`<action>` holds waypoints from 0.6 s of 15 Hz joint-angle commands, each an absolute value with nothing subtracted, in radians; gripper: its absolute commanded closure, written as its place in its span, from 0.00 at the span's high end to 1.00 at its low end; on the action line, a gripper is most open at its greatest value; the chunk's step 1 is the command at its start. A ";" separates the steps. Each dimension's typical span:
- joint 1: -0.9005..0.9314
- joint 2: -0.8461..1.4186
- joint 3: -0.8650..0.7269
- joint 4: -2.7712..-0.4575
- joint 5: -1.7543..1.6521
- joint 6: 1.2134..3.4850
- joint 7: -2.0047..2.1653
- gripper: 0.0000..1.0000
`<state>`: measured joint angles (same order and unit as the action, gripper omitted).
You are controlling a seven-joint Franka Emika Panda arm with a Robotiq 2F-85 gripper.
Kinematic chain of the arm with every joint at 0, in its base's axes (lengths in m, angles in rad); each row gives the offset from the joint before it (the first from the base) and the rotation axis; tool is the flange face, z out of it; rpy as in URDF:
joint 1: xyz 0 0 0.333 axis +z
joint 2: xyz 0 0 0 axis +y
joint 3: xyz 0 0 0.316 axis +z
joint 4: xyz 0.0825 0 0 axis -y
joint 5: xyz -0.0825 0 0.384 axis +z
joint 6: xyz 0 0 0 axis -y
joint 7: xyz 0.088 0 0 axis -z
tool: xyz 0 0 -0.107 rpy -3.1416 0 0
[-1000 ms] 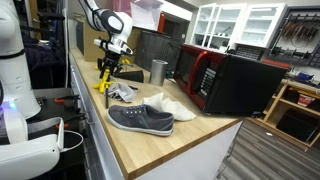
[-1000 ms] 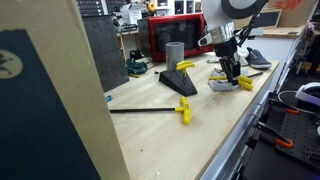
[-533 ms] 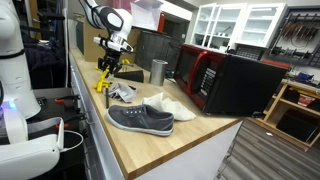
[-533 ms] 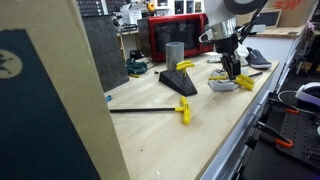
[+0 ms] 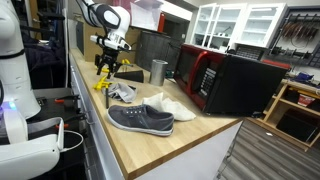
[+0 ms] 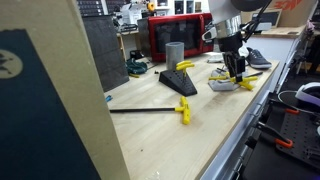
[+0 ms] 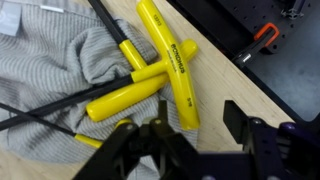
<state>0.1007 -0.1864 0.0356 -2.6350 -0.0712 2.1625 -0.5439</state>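
Observation:
My gripper (image 7: 195, 125) is open and empty. It hangs just above two yellow T-handle tools (image 7: 150, 80) that lie crossed on a grey cloth (image 7: 50, 70) on the wooden counter (image 7: 215, 70). One yellow handle reaches in between my fingers. In both exterior views the gripper (image 5: 107, 68) (image 6: 233, 72) points down over the yellow tools (image 5: 103, 83) (image 6: 243, 82) and the cloth (image 5: 122, 92), close to the counter's edge.
A grey shoe (image 5: 140, 119) and a white cloth (image 5: 172, 104) lie near the grey cloth. A metal cup (image 5: 158, 71) and a red-and-black microwave (image 5: 225, 80) stand behind. A black wedge (image 6: 178, 80) and another yellow-handled rod (image 6: 185, 110) lie further along the counter.
The arm has shifted slightly over the yellow tools. The gripper has stayed open and a yellow tool beneath it has tipped down.

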 commanded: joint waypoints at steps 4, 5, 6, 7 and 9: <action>0.110 -0.245 0.034 -2.690 -0.084 2.165 -0.543 1.00; 0.111 -0.245 0.034 -2.695 -0.083 2.166 -0.544 1.00; 0.112 -0.246 0.035 -2.701 -0.085 2.165 -0.545 0.75; 0.113 -0.248 0.035 -2.705 -0.084 2.163 -0.546 0.75; 0.114 -0.251 0.033 -2.716 -0.081 2.161 -0.549 0.66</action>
<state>0.1063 -0.2135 0.0362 -2.6837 -0.0712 2.1626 -0.5453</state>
